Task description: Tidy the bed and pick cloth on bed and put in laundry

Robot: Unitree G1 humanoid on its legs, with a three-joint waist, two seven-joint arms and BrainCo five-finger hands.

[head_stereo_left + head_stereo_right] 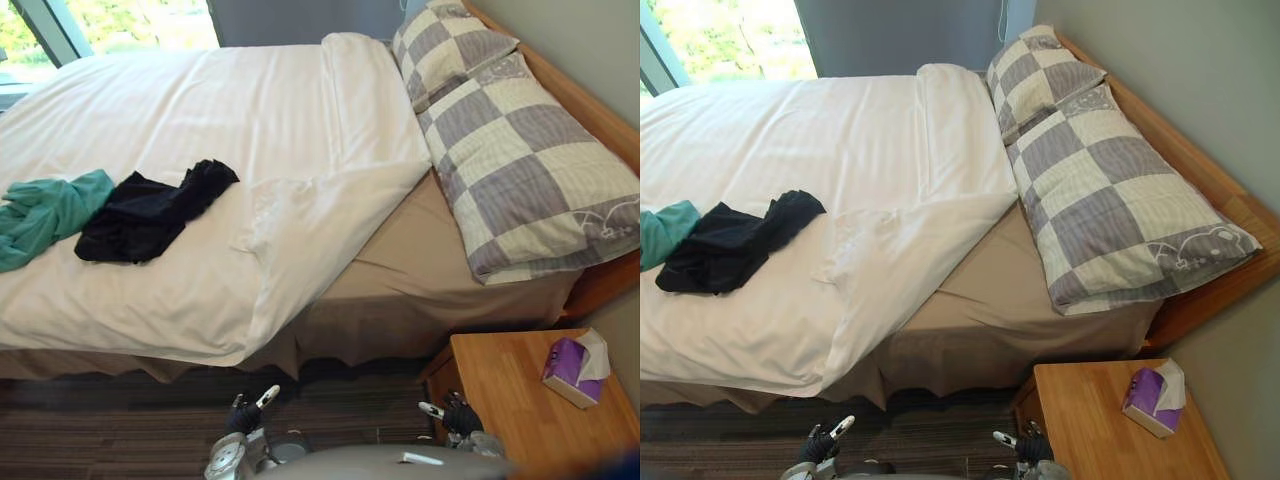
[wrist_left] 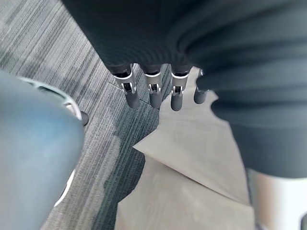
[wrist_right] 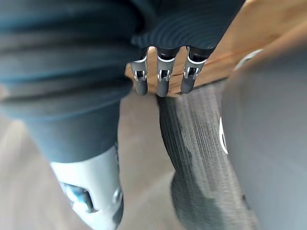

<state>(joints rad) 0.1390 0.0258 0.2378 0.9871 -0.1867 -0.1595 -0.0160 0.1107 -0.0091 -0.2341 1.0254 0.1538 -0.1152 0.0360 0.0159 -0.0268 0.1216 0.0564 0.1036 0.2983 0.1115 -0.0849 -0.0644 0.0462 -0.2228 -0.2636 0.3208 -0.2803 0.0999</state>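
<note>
Meanwhile, black cloth [image 1: 150, 215] touching teal cloth [image 1: 45, 215] on white duvet [image 1: 230, 110], left hand [image 1: 243, 412] & right hand [image 1: 460, 412] over carpet [image 1: 110, 425], fingers straight, relaxed, empty.

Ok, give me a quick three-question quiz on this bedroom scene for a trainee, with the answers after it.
1. True or false: the left hand or the right hand holds the black cloth.
2. What stands on the nightstand? A: a lamp. B: a tissue box. C: a cup.
3. Which lies nearer the pillows: the black cloth or the teal cloth?

Key
1. False: both hands are open and hold nothing, and the black cloth lies on the duvet.
2. B.
3. The black cloth.
</note>
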